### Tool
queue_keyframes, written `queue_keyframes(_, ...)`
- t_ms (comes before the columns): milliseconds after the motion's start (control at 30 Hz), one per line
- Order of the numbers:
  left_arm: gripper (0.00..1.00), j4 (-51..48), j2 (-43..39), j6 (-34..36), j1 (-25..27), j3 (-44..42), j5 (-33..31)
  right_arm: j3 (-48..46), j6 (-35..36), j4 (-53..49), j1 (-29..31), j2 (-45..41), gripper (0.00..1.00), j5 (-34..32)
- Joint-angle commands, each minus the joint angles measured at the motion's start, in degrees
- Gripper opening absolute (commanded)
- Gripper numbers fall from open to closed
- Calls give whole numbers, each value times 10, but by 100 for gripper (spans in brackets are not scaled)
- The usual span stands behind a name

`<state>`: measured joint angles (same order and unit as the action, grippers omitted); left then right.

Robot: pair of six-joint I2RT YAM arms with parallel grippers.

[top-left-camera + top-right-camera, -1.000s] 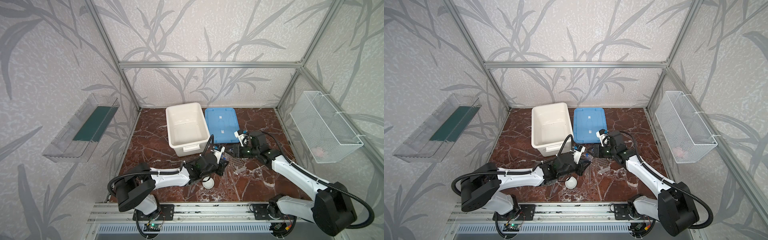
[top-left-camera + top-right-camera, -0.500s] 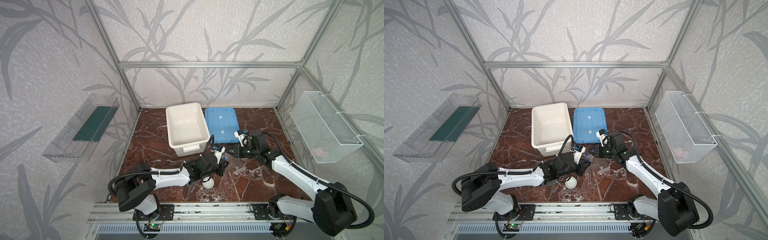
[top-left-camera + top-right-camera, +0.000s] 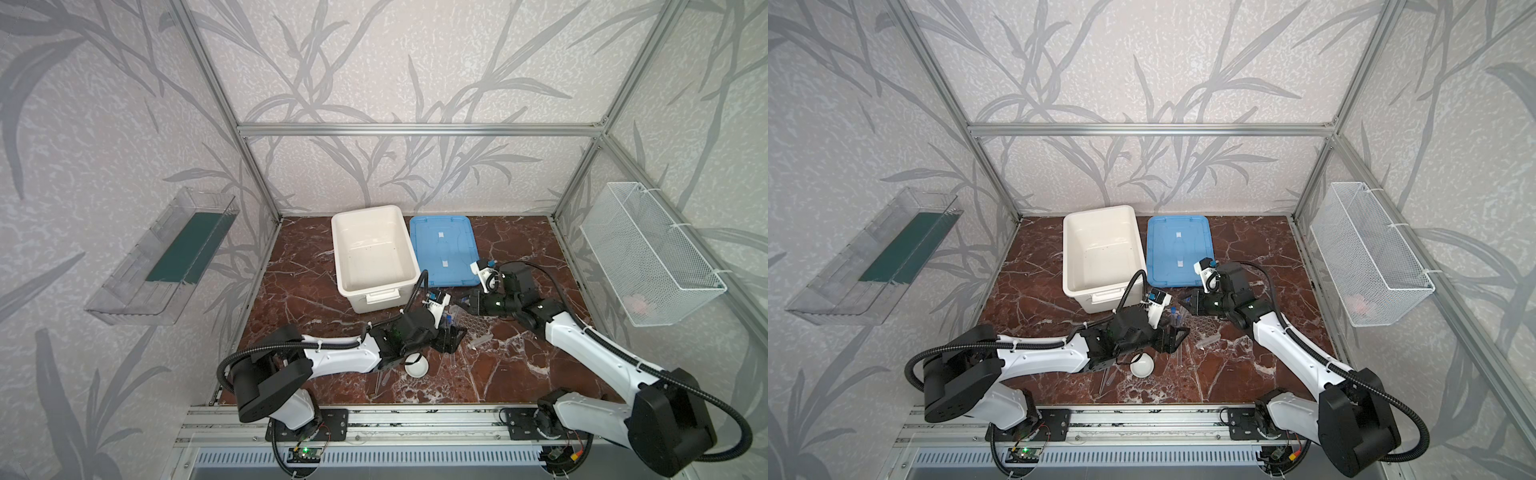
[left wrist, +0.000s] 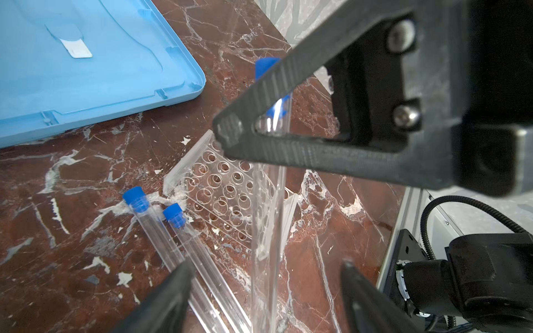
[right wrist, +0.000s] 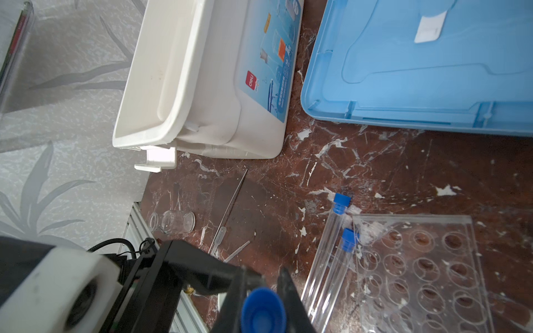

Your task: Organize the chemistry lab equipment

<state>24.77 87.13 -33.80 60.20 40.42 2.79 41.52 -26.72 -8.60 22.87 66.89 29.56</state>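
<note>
Mid-handover, it appears: the right claw [image 5: 264,276] grips 1 blue-capped test tube [image 4: 266,230] upright, between the wide-open, empty left claw [image 4: 264,271]. Next comes seating it in the rack [image 4: 225,187] just beside.

Table [image 3: 307,266] red-brown marble w/ white veins, walls [image 3: 374,62] grey w/ leaf print, tub [image 5: 202,86] white w/ blue label [image 5: 274,72], lid [image 3: 442,249] lt blue, each tube [image 4: 157,232] clear w/ blue cap [image 4: 136,199], rack [image 4: 227,193] clear w/ round holes, dish [image 3: 417,368] white, basket [image 3: 648,257] white mesh, shelf [image 3: 124,291] clear w/ dk green strip [image 3: 187,245].
</note>
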Motion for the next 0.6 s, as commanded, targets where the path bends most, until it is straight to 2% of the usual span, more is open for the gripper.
queue_keyframes(0, 99, -56, -36, -39, 0, 48, -28, 16, 56, -14, -3, -51, 17, -70)
queue_keyframes(133, 99, -174, -43, -65, -4, 119, -53, 8, 116, 2, -3, -104, 17, -160)
queue_keyframes(233, 99, -203, -33, -97, -15, 148, -26, -9, 153, 49, -3, -130, 18, -212)
queue_keyframes(300, 99, -202, -25, -112, -21, 155, -7, -17, 181, 80, -3, -134, 18, -234)
queue_keyframes(433, 99, -163, 0, -101, -33, 161, 25, -40, 216, 166, -3, -117, 18, -267)
queue_keyframes(567, 99, -145, 35, -99, -45, 179, 54, -48, 236, 227, -3, -78, 18, -274)
